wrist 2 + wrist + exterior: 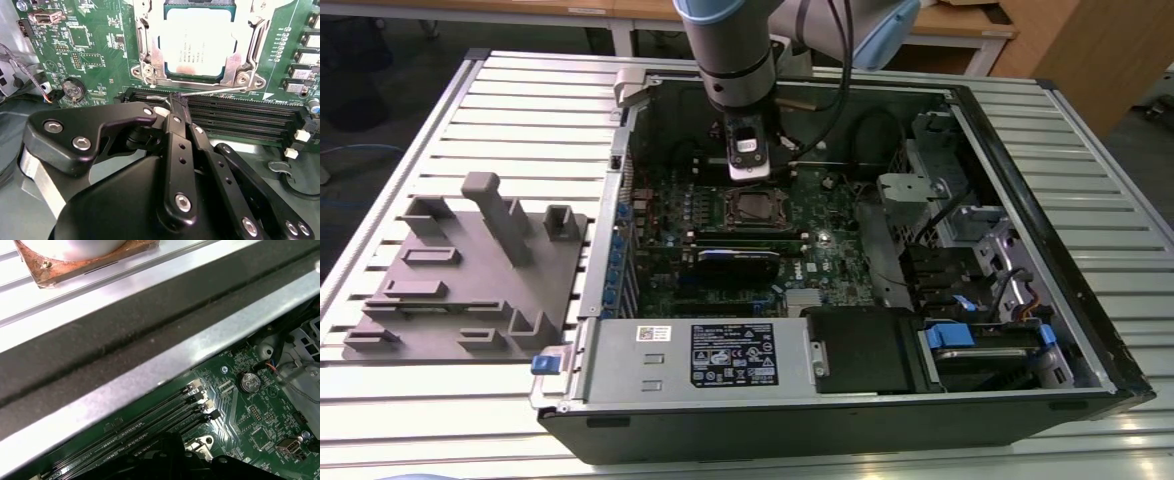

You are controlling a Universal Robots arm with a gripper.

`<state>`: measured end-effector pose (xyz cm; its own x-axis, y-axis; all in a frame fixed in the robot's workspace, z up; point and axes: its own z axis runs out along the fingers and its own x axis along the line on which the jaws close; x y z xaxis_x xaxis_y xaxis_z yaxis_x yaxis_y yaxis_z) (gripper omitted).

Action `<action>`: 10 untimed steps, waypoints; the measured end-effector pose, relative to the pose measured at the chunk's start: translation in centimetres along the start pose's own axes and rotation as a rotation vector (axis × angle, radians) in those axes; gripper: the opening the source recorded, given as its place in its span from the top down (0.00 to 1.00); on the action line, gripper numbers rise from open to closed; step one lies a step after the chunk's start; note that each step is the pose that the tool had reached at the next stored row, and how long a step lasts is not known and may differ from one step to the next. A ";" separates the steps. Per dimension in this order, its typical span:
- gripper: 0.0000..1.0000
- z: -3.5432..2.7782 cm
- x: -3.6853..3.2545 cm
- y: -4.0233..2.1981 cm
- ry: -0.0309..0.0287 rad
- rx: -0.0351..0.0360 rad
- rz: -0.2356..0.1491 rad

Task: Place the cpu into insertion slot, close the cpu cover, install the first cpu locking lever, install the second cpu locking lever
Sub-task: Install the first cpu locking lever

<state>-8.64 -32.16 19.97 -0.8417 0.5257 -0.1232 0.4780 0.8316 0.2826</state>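
1. The robot arm's black two-fingered gripper point(750, 168) reaches down into the open black and silver computer case point(1067, 330), over the far part of the green motherboard point(834, 245).
2. In the second wrist view its fingertips point(170, 106) are pressed together at one end of a thin silvery wire cpu locking lever point(215, 91). I cannot tell whether the wire is pinched between them.
3. The small square cpu with a silver-grey metal top point(197, 42) sits in the dark square insertion slot point(728, 206).
4. The thin silvery metal cpu cover point(146, 42) lies flat, framing the chip.
5. The lever runs between the cover and the long black memory slots point(240, 116).
6. A grey plastic fixture point(467, 265) rests on the slatted metal table point(400, 130), at the exterior view's left of the case.
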 end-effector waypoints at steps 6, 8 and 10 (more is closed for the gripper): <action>0.90 0.03 0.01 0.01 -0.0010 0.0009 -0.001; 0.90 0.14 0.03 -0.01 -0.0051 0.0039 -0.002; 0.90 0.25 0.06 0.00 -0.0108 0.0097 -0.005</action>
<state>-8.63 -32.09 19.73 -0.8412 0.5237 -0.1349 0.4765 0.8358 0.2728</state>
